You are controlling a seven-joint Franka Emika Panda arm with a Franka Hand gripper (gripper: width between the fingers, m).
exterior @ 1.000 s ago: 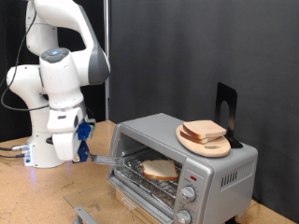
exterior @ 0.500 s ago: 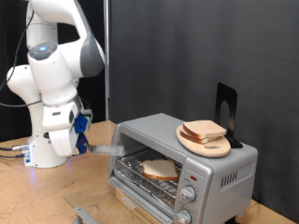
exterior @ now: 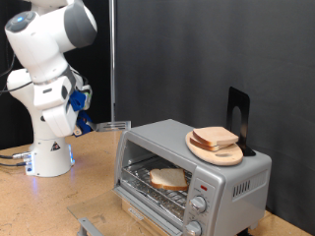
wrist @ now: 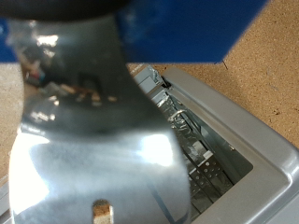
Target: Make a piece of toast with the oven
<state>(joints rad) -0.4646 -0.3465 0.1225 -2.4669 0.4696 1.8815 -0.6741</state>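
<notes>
You are working on a wooden table [exterior: 59,202] set against a dark curtain. Nearest the exterior camera, the oven [exterior: 197,177] is standing with its door down, and the toast [exterior: 168,178] is lying flat on the wire rack inside. A stack of slices [exterior: 215,138] is sitting on a round board [exterior: 217,149] on the oven's roof, with a black stand [exterior: 237,116] behind it. Farther back, at the exterior view's left, the gripper [exterior: 87,121] is hanging well above the table, closed on the handle of a metal spatula [exterior: 111,125] whose blade is pointing toward the oven; the grip itself is probably firm, though the wrist view shows mostly blurred metal. The blade is hovering apart from the toast and above the oven's top edge. You are doing well to keep it level and clear of the roof and the board.
</notes>
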